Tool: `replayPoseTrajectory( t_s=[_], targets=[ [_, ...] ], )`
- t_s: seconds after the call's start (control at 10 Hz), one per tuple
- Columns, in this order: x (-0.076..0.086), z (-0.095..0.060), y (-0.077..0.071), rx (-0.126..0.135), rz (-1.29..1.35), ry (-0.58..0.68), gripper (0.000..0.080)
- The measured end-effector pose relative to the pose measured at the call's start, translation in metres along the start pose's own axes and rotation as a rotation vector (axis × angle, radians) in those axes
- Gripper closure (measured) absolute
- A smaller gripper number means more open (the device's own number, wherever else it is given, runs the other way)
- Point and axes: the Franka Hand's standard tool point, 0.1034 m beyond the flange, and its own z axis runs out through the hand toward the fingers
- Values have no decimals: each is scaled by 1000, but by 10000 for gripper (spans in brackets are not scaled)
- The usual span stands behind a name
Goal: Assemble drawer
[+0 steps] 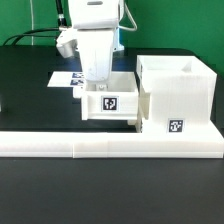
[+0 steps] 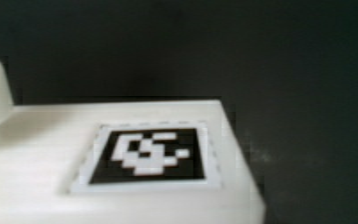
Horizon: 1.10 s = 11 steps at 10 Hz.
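Observation:
A small white box tray (image 1: 110, 103) with a black-and-white tag on its front is held by my gripper above the black table, touching the left side of the tall white shell (image 1: 180, 90), which carries its own tag low on its front. My gripper (image 1: 97, 84) reaches straight down onto the tray's rear part. Its fingertips are hidden behind the tray wall. The lower left of the wrist view is filled by a blurred white surface of the tray (image 2: 51, 150) with its tag (image 2: 149, 155); no fingers show there. A second tray is not seen.
The long low white rail (image 1: 100, 143) lies across the front, right before the tray and shell. The marker board (image 1: 62, 78) lies flat behind the tray, at the exterior view's left. Black table stretches left of the tray.

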Motion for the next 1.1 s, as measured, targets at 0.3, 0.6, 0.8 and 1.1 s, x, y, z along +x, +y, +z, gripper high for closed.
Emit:
replayPoseTrajectory(
  t_s=[0.3,0.6,0.8,1.1],
  targets=[
    [5,0,0,1,-7,2,757],
    [7,-1,11,8,-12,3,757],
    [6,0,12,9,-8,4,757],
    [7,0,11,7,-16,-2,757]
  ],
)
